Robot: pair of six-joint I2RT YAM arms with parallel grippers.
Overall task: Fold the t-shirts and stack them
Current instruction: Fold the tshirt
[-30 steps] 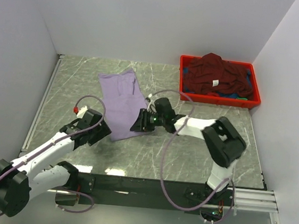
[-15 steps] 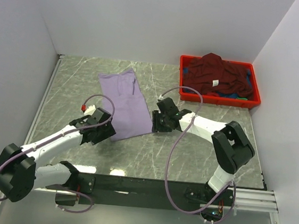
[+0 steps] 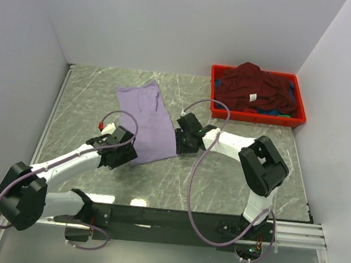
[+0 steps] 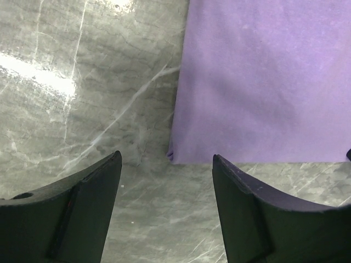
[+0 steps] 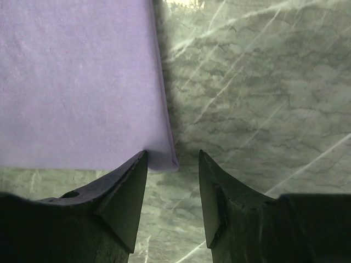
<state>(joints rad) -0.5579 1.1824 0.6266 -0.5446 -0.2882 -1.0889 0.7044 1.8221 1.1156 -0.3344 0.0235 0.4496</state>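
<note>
- Two grippers hover at the near corners of the lavender t-shirt [image 3: 146, 119], which lies flat on the marble table [image 3: 220, 180].
- Left gripper [image 4: 167, 159]: jaws wide apart, near-left corner between them.
- Right gripper [image 5: 173, 156]: jaws narrower, still parted, framing the near-right corner.
- Maroon t-shirt [image 3: 255, 86] lies heaped in the red crate [image 3: 255, 119].

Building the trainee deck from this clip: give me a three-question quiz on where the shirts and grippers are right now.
1. True or false: the lavender t-shirt lies on the table, outside the red crate.
2. The left gripper and right gripper are: A) both open, B) both shut on cloth, C) out of view.
3. Fill in: the maroon t-shirt lies in the ____.
Key: 1 true; 2 A; 3 crate.
</note>
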